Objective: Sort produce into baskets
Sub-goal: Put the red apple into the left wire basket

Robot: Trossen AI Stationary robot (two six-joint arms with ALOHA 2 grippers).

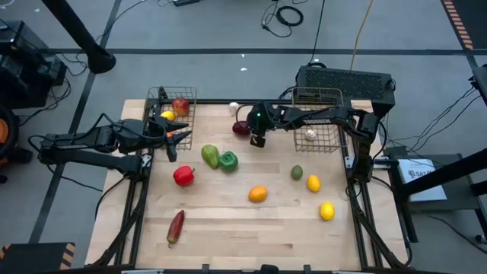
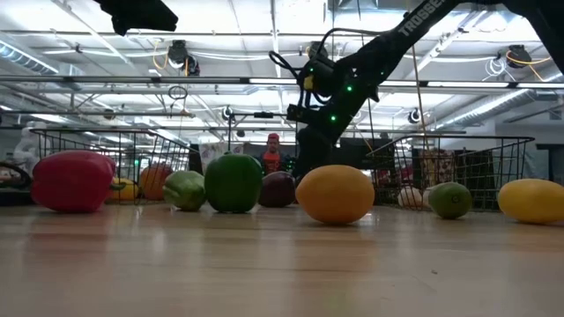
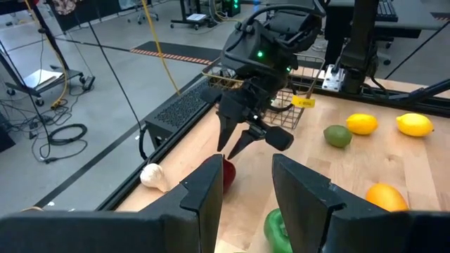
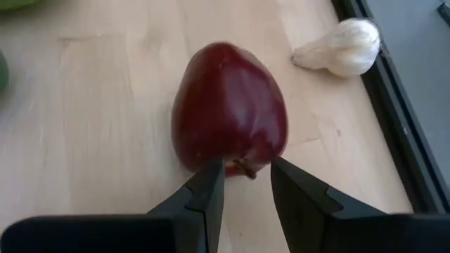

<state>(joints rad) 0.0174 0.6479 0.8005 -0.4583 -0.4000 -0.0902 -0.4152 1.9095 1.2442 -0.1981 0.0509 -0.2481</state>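
Room: workshop, grey floor, cables, ceiling strip lights. Surface: pale wood table (image 1: 228, 221).

Left basket (image 1: 162, 97): just behind the left gripper (image 1: 181, 135); holds a red apple (image 1: 180, 106) and a yellow piece.

Right basket (image 1: 323, 137): beside the right arm's forearm; holds garlic.

Right gripper (image 4: 246, 184): over the table's far edge, jaws narrowly parted, nothing held, tips at the stem end of a dark apple (image 4: 230, 116); loose garlic (image 4: 342, 48) near, beyond it.

Left gripper: jaws partly open, empty.

Loose produce, nearer the front than both grippers: green peppers (image 1: 218, 158), red pepper (image 1: 183, 176), orange (image 1: 258, 194), lime (image 1: 297, 173), two lemons (image 1: 319, 196), chili (image 1: 176, 227).

Risk: the jaws look narrower than the dark apple; descending so could push or roll it toward the table edge rather than grip it.

Writing: white lettering on the right arm in the low view, only partly legible; a yellow tag on the right basket, unreadable.
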